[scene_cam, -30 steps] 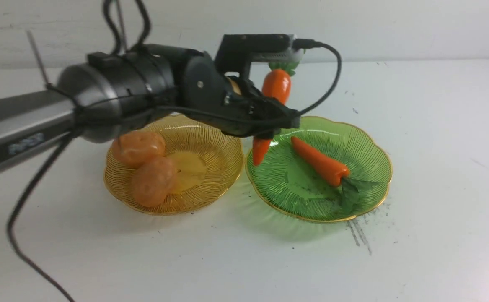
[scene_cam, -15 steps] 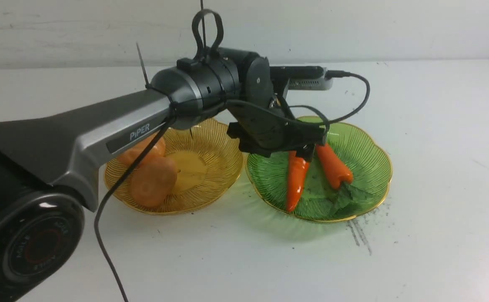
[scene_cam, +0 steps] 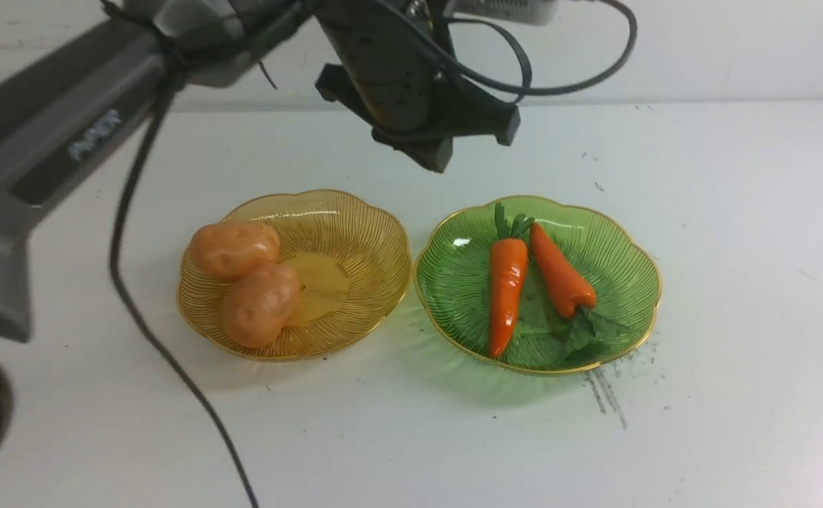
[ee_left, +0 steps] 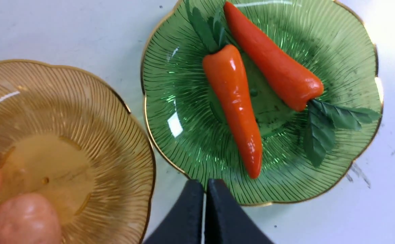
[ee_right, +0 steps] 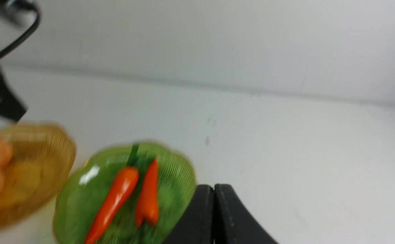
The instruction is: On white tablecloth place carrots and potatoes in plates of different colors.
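Two orange carrots lie side by side in the green plate [scene_cam: 616, 233]: one carrot [scene_cam: 506, 291] with its leaves toward the far rim, the other carrot [scene_cam: 561, 272] with its leaves toward the near rim. Two tan potatoes [scene_cam: 233, 247] [scene_cam: 259, 303] rest in the amber plate [scene_cam: 362, 226]. Both plates stand on the white tablecloth [scene_cam: 411, 430]. My left gripper [scene_cam: 439, 159] hangs high above the gap between the plates, shut and empty; in its wrist view its fingertips [ee_left: 204, 184] meet. My right gripper [ee_right: 214, 188] is shut and empty, off to the green plate's [ee_right: 79, 200] side.
A black cable [scene_cam: 171, 367] from the left arm trails down over the cloth left of the amber plate. Grey scratch streaks [scene_cam: 605, 398] mark the cloth by the green plate's near rim. A pale wall [scene_cam: 700, 42] closes the far side.
The left gripper lowered the carrot into the green plate, let it go beside the other carrot, then rose and shut empty. The first carrot shifted slightly.
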